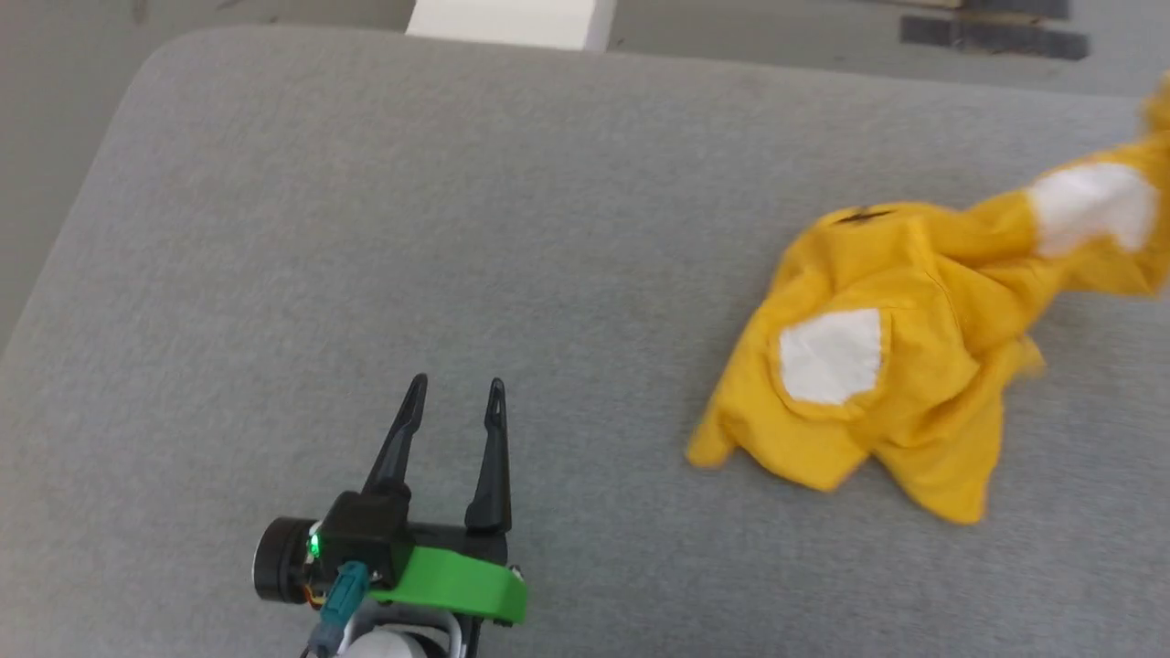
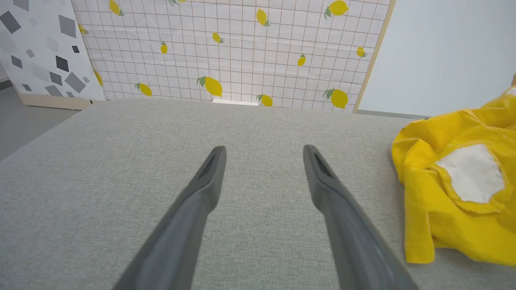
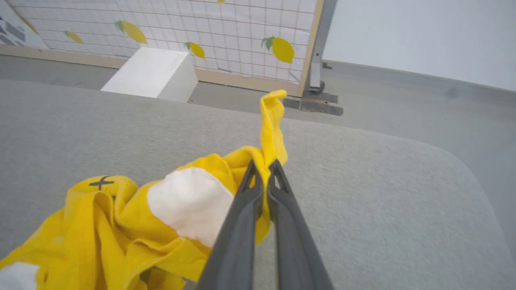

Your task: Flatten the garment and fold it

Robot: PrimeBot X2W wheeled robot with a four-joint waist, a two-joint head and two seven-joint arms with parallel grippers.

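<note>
One crumpled yellow garment heaped at the right of the grey padded table, a lifted fold pinched between the closed right gripper, left gripper spread wide, well apart from the cloth

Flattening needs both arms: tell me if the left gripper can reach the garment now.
Probably yes: the left gripper is open, and only bare grey surface lies between it and the garment to its right.
</note>
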